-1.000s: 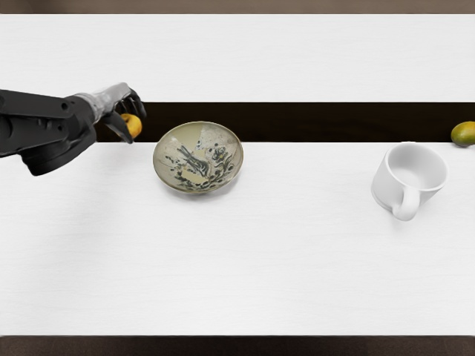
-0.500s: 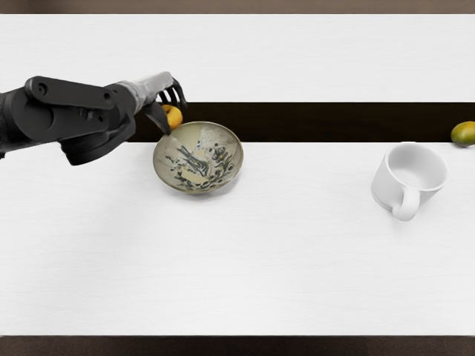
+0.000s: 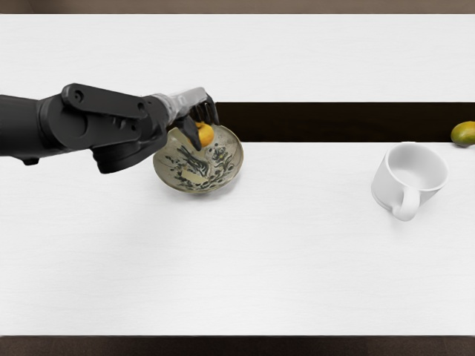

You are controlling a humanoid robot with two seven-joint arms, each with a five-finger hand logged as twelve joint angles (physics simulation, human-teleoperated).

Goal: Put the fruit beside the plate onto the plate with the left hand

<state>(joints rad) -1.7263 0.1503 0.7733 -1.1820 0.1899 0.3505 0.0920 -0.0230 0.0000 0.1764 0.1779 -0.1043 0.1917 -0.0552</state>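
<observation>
Left hand (image 3: 194,119), its dark fingers curled, pinches a small round orange fruit (image 3: 205,135) between thumb and fingertips. The fruit hangs over the far part of a shallow round ceramic plate (image 3: 217,175) with a beige glaze and dark painted markings. Whether the fruit touches the plate's surface cannot be told. The black arm reaches in from the left and covers the plate's left rim. Apart from the held fruit, the plate's hollow shows only its painted pattern.

Well to the right of the plate stands a white ceramic mug (image 3: 408,178), its inside plain white, its handle turned toward the near edge. Farther right than the mug, at the picture's edge, lies a yellow-green fruit (image 3: 463,133).

Plate and mug rest on a white tabletop (image 3: 260,259). Just behind the plate runs a dark gap (image 3: 334,122), and beyond it lies a second white surface (image 3: 297,55).
</observation>
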